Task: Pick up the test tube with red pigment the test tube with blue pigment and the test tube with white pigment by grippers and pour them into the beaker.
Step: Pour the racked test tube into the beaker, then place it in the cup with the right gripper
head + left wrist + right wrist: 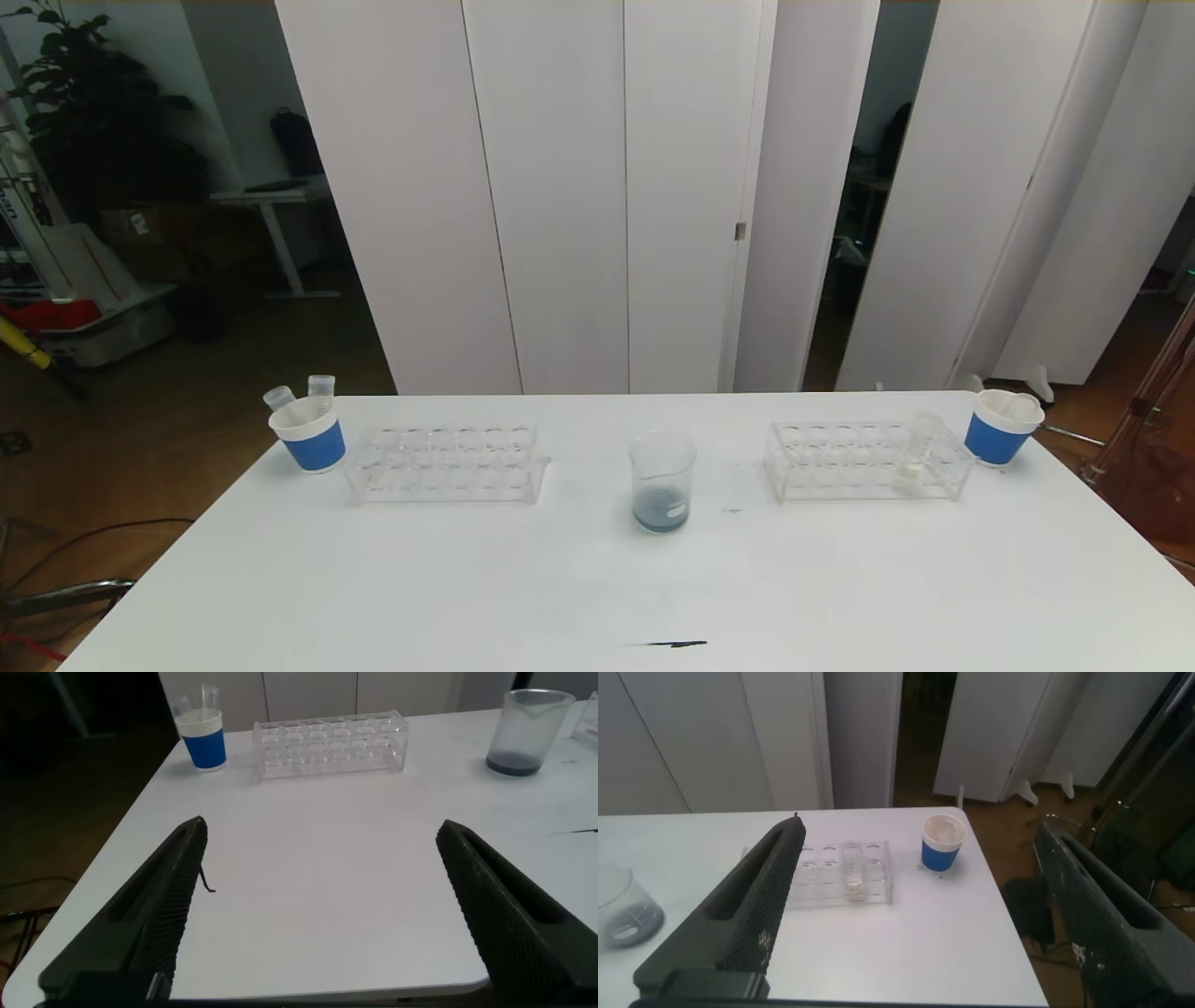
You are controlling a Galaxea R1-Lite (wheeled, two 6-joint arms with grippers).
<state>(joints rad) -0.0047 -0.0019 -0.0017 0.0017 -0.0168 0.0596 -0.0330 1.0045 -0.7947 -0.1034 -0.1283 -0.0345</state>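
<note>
At centre of the white surface stands the clear glass beaker, dark bluish-grey residue at its bottom. One clear test tube with pale whitish pigment stands upright in the right-hand clear plastic rack. The left-hand rack appears empty; two tubes lean in the blue-banded paper cup. Both grippers, left and right, hover with fingers spread wide, holding nothing. Recommended: right gripper descends vertically, closes on the upper tube wall, lifts clear before tilting.
</note>
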